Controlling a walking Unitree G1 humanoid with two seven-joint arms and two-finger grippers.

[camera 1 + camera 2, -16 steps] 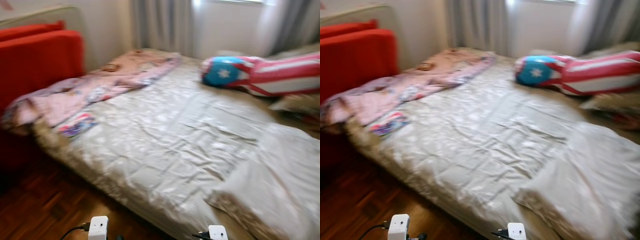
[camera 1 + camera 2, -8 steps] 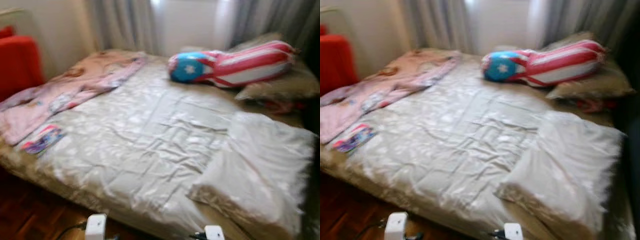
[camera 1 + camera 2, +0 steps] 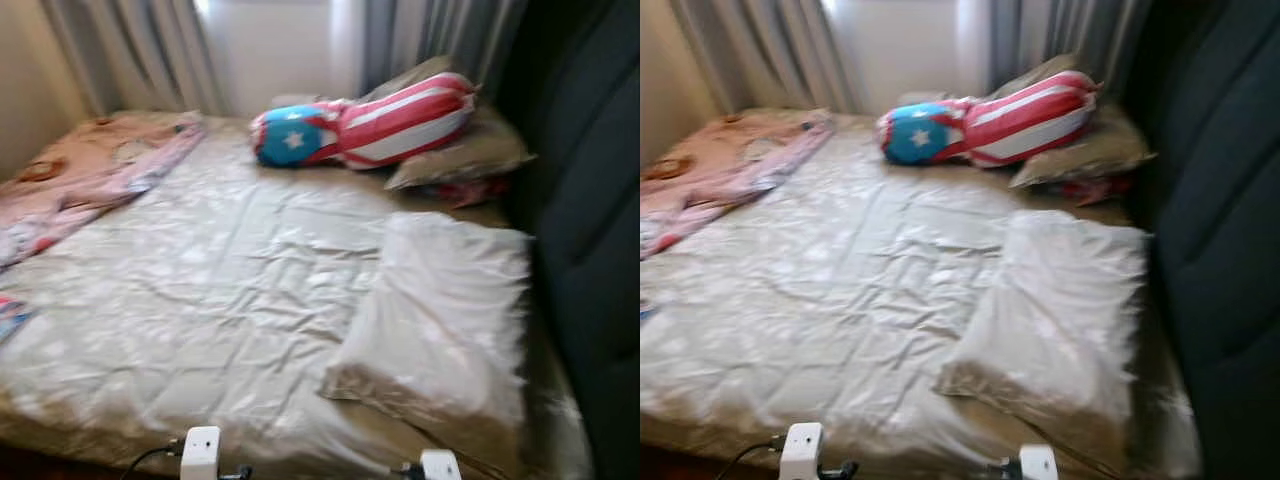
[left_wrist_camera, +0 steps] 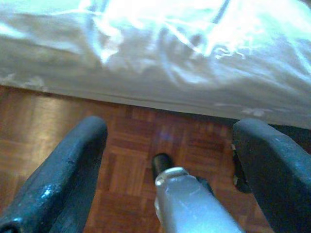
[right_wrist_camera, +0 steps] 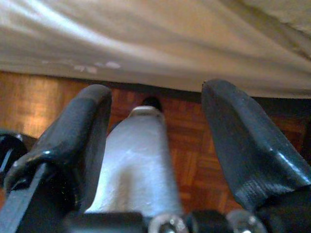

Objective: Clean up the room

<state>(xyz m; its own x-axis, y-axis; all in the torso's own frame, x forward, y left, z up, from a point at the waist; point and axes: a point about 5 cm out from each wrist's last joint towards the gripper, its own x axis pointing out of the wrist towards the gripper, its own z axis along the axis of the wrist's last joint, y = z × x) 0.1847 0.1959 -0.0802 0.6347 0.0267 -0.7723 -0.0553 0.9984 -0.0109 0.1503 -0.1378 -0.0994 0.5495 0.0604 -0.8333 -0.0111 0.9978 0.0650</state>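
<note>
While the robot stands at the foot of the bed (image 3: 230, 300), both arms hang low and idle, so nothing is in hand yet. Bed: the largest item, covered by a wrinkled, shiny beige sheet, its edge just above the parquet floor (image 4: 58, 126).

Dark upholstered panel (image 3: 590, 220): runs along the bed's right side, probably a headboard or sofa back (too dim to tell).

Beige pillow: lies on the right half of the bed beside that panel.

Pink patterned blanket (image 3: 90, 170): rumpled along the far left side of the bed. Judged the likeliest item to need folding.

Bolster with red and white stripes and a blue starred end (image 3: 370, 120): lies at the far end near the curtains (image 3: 130, 50), leaning on a tan pillow (image 3: 470, 155), presumably dropped there rather than arranged.

Small colourful flat item (image 3: 8, 315): at the bed's left edge, cut off by the frame; cannot identify.

Left gripper (image 4: 170, 160): jaws spread apart, empty, pointing down at the floor just short of the bed edge. Right gripper (image 5: 155, 141): likewise jaws apart, nothing between them, over the floor by the bed edge.
</note>
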